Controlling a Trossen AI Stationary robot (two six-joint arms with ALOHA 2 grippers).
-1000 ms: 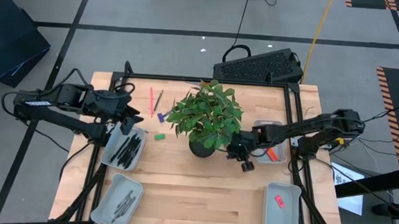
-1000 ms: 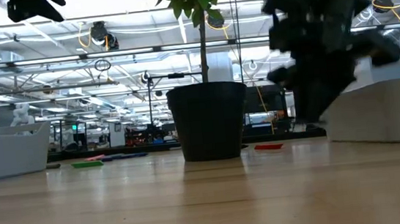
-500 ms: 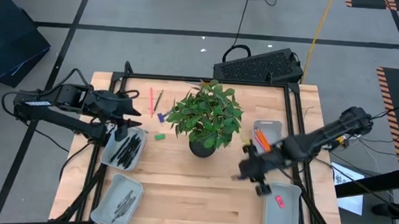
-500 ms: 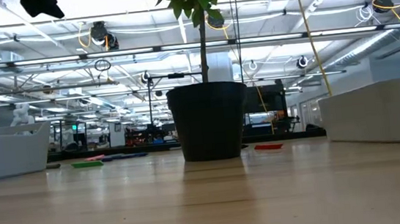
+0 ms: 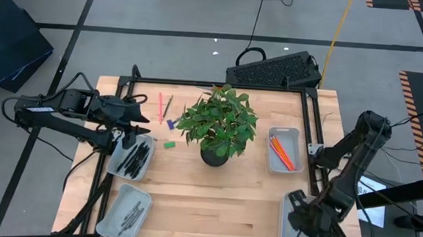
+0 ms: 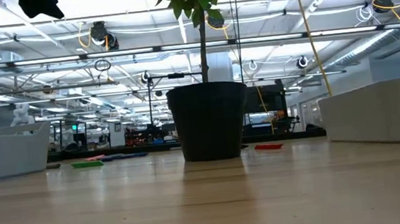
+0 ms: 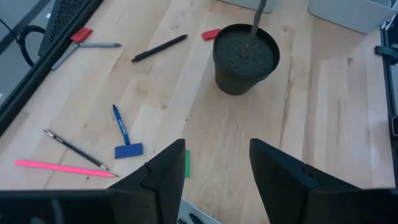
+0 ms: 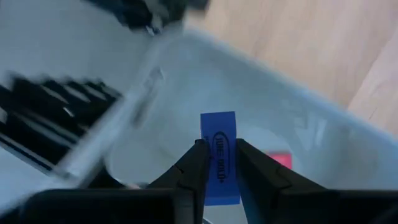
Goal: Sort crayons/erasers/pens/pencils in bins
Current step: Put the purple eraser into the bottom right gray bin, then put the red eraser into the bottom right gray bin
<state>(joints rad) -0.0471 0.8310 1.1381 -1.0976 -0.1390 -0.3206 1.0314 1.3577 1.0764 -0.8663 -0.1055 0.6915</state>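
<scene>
Your right wrist view shows what the overhead one hides: the right pincer is clamped on a blue eraser, held over the near right bin (a pink-red eraser lies inside). From above, that arm is folded down at the surface's near right corner. Farther off, your left pincer hangs with fingers apart above the black pens' bin.

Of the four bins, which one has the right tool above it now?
The bin at the table's front right corner: the right tool hangs over it, holding a blue eraser. The other three bins have no right tool over them.
</scene>
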